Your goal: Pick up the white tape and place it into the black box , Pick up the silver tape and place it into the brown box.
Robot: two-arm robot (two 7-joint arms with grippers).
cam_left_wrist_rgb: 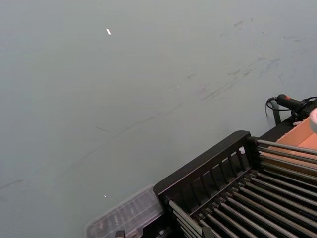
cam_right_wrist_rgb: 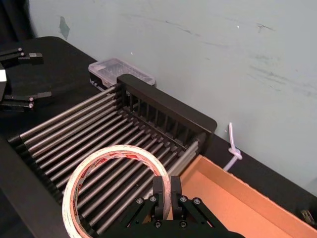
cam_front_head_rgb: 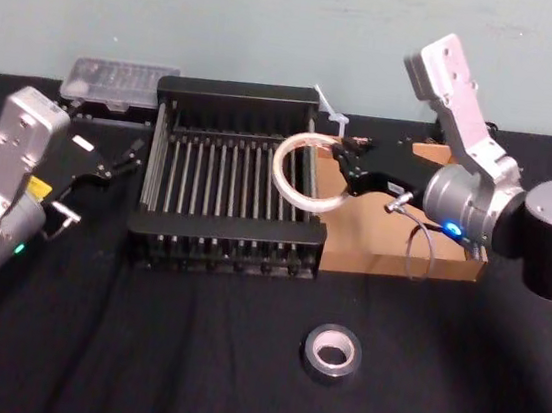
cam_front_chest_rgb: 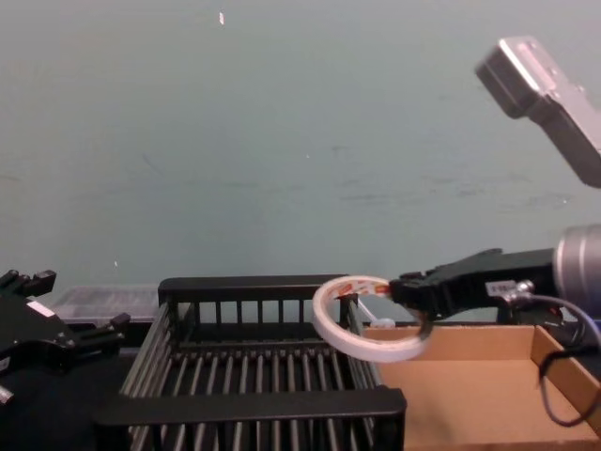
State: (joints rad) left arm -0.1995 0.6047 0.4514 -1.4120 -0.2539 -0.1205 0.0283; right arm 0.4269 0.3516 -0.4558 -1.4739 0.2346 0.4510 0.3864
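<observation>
The right tool [cam_front_head_rgb: 340,159] pinches the white tape [cam_front_head_rgb: 278,177], tilted in the air over the right side of the black box [cam_front_head_rgb: 240,91], while the silver tape [cam_front_head_rgb: 328,371] lies on the surface [cam_front_head_rgb: 167,354] in front and the left tool [cam_front_head_rgb: 120,162] rests wide

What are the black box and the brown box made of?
The black box looks like hard plastic: matte rims, with shinier bars that might be metal. The brown box looks like cardboard: dull tan, thin folded walls.

White tape [cam_front_head_rgb: 276,169] with red-orange print, grey silver tape [cam_front_head_rgb: 309,352], slatted black box [cam_front_head_rgb: 240,92], tan brown box [cam_front_head_rgb: 399,267].
</observation>
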